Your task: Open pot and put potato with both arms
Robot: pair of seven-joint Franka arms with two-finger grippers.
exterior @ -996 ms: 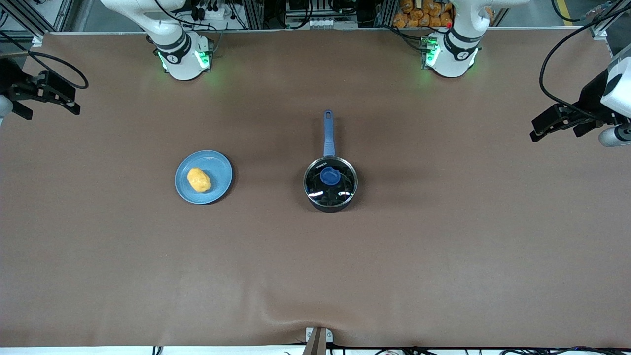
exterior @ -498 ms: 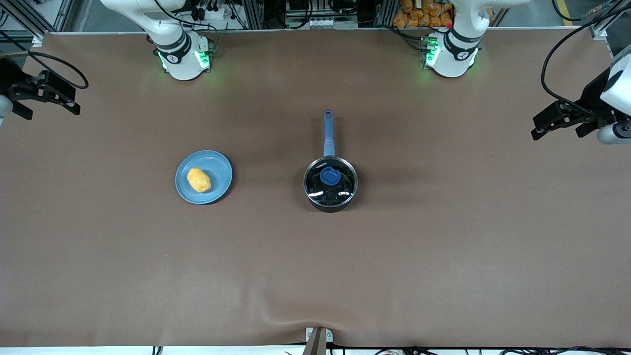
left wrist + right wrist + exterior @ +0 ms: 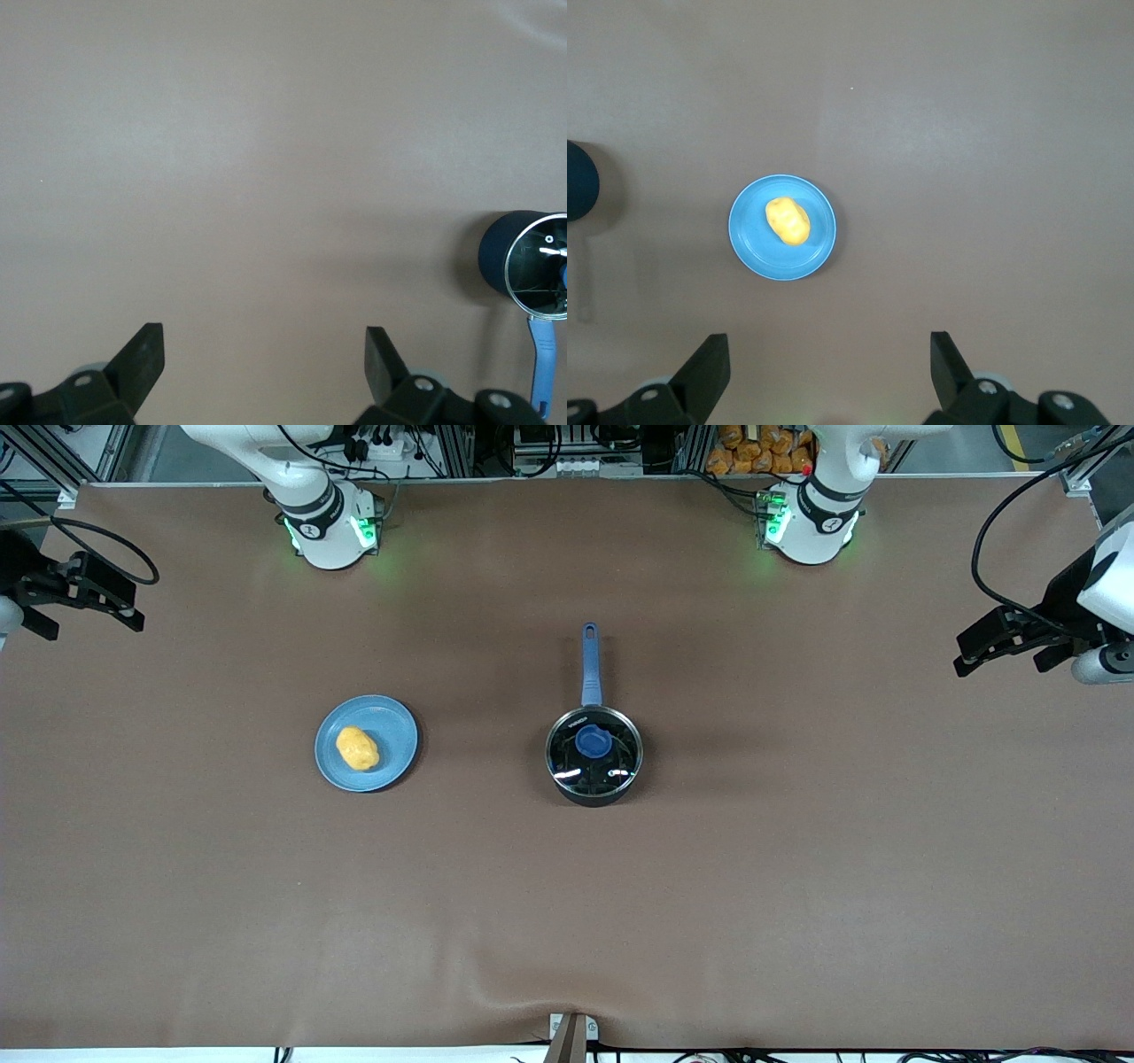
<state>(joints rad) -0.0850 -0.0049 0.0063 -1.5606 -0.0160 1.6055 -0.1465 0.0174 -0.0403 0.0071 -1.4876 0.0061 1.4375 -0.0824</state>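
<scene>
The right gripper [image 3: 84,593] is seen raised at the right arm's end of the brown-covered bench [image 3: 797,886], fingers [image 3: 709,367] spread and empty. On a flat light-blue plate [image 3: 397,731], a lumpy yellow-orange potato [image 3: 357,747] is set; it is judged light, firm and rounded, best pinched across its short width. Toward the left arm's end, well apart from the plate, the black saucepan [image 3: 594,755] is shown with its straight blue handle [image 3: 590,662] pointing at the bases. Its smooth glass lid [image 3: 620,766], likely fragile and slippery, is best lifted by the blue knob [image 3: 593,740]. The left gripper [image 3: 1005,642] is held released at the bench's edge.
</scene>
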